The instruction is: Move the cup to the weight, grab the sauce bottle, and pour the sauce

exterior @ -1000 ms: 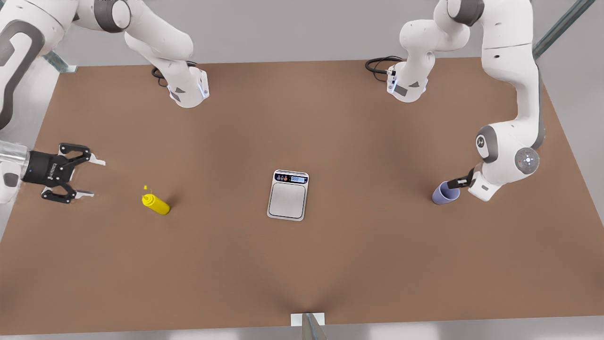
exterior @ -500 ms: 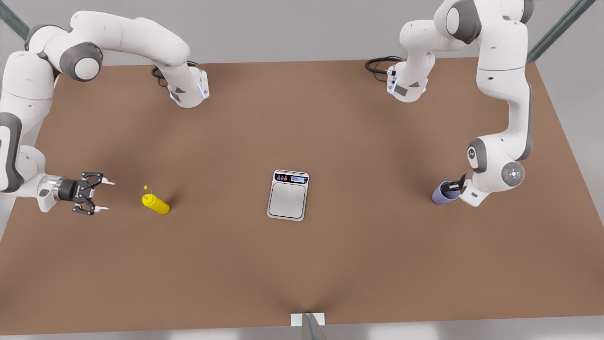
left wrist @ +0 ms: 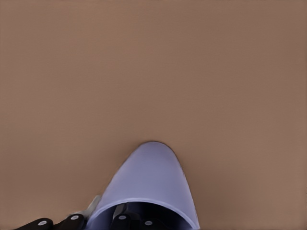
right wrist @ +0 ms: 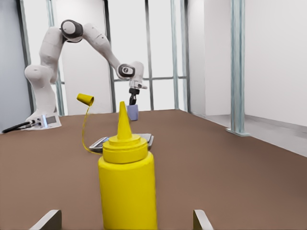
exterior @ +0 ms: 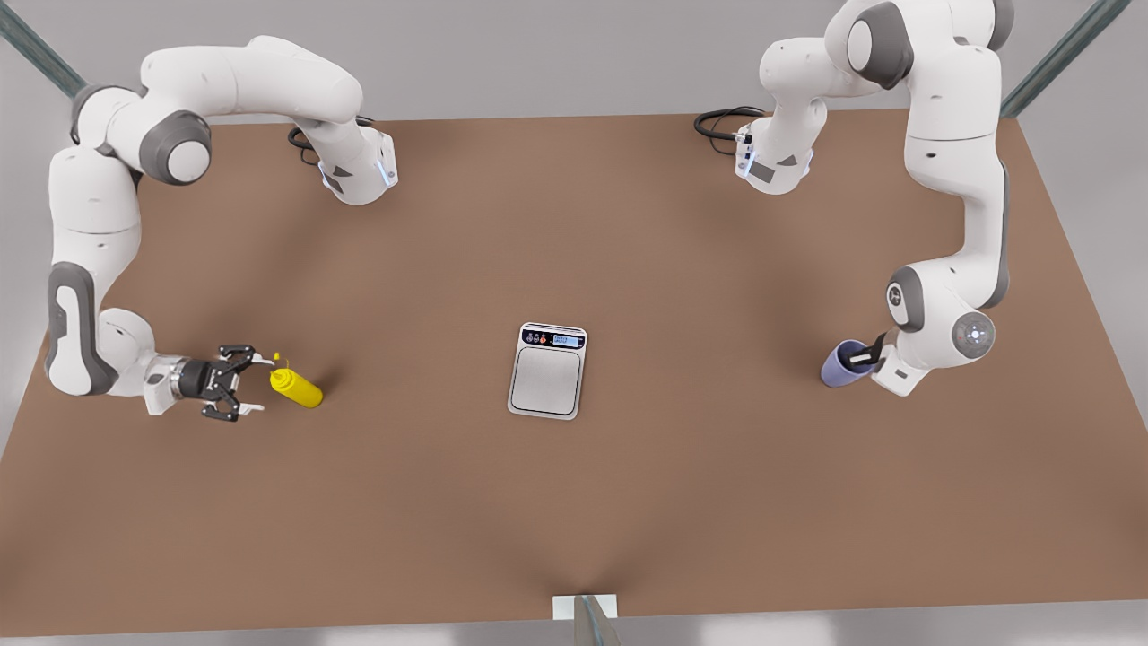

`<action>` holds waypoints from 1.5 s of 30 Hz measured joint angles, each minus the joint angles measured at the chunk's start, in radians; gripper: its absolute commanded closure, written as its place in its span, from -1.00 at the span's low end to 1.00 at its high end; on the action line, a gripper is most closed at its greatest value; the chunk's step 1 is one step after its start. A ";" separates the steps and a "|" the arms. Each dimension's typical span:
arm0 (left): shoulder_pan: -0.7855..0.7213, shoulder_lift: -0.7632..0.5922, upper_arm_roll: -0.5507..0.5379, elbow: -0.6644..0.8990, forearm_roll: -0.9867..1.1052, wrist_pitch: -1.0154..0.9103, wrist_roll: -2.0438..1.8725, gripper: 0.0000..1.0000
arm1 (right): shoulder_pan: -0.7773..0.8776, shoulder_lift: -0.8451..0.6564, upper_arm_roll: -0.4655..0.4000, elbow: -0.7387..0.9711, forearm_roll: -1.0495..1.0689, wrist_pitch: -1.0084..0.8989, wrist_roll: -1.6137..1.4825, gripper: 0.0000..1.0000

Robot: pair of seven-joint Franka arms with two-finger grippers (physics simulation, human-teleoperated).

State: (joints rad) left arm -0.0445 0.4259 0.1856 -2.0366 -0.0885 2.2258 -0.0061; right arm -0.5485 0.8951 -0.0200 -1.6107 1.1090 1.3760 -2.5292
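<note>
The lavender cup (exterior: 841, 368) stands on the brown table (exterior: 628, 502) at the front view's right. My left gripper (exterior: 863, 359) is shut on its rim wall, one finger (left wrist: 92, 209) outside and the other inside the cup (left wrist: 151, 177). The yellow sauce bottle (exterior: 297, 388) stands upright at the front view's left. My right gripper (exterior: 249, 384) is open and level with it, just short of it, its fingertips (right wrist: 48, 219) spread to either side of the bottle (right wrist: 127, 187). The silver scale (exterior: 547, 370) lies between them with nothing on its plate.
Both arm bases (exterior: 359, 175) (exterior: 773, 161) stand at the table's far edge with black cables. A metal post (exterior: 587, 619) rises at the near edge. The bottle's loose cap (right wrist: 86, 99) hangs on a thin tether beside the nozzle.
My right gripper swept low across the table towards the bottle and now sits right beside it. My left gripper sank slightly onto the cup's rim. Cup, bottle and scale have not moved.
</note>
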 measured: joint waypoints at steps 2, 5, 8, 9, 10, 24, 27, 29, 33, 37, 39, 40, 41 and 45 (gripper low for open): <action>-0.001 0.002 -0.001 0.007 -0.010 0.000 0.000 0.57 | 0.006 0.002 0.000 -0.009 -0.002 0.000 -0.004 -1.00; -0.006 0.002 -0.001 0.024 -0.002 0.000 -0.001 0.57 | 0.004 0.008 0.000 -0.009 -0.006 0.000 -0.006 -1.00; -0.009 -0.004 -0.003 0.038 0.031 -0.001 -0.005 0.57 | 0.010 0.008 0.000 -0.011 -0.003 0.016 -0.005 -1.00; -0.011 -0.007 -0.003 0.052 0.044 -0.006 -0.006 0.57 | 0.020 0.010 0.000 -0.018 -0.002 0.018 -0.005 -1.00; -0.011 -0.007 -0.003 0.056 0.056 -0.007 -0.006 0.57 | 0.022 0.010 0.000 -0.025 0.000 0.021 -0.005 -1.00; -0.458 0.157 -0.236 0.549 -0.062 -0.186 -0.844 0.57 | 0.082 0.008 0.001 -0.046 0.026 0.057 -0.003 -1.00; -0.530 0.256 -0.247 0.651 -0.088 -0.176 -0.940 0.57 | 0.090 0.008 0.000 -0.046 0.026 0.055 0.004 -0.60; -0.553 0.282 -0.248 0.653 -0.100 -0.160 -0.944 0.57 | 0.089 0.008 0.000 -0.047 0.026 0.055 0.009 -0.43; -0.603 0.312 -0.248 0.653 -0.113 -0.092 -0.981 0.57 | 0.090 0.008 0.000 -0.047 0.025 0.055 0.007 -0.13; -0.640 0.333 -0.250 0.661 -0.116 -0.049 -0.992 0.57 | 0.099 0.008 0.000 -0.047 0.025 0.055 -0.002 -0.07; -0.641 0.338 -0.250 0.661 -0.117 -0.045 -0.992 0.57 | 0.098 0.008 0.000 -0.046 0.024 0.055 0.000 -0.05; -0.641 0.345 -0.250 0.661 -0.117 -0.039 -0.992 0.57 | 0.099 0.007 0.000 -0.046 0.024 0.055 0.001 -0.04; -0.641 0.354 -0.250 0.664 -0.117 -0.018 -0.999 0.57 | 0.100 0.007 0.000 -0.046 0.024 0.055 0.000 0.00; -0.647 0.367 -0.250 0.676 -0.118 0.007 -1.009 0.57 | 0.102 0.005 0.000 -0.046 0.022 0.056 0.000 0.08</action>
State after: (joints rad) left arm -0.6917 0.7930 -0.0639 -1.3606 -0.2063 2.2332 -1.0151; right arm -0.4464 0.9005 -0.0201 -1.6565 1.1309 1.4319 -2.5288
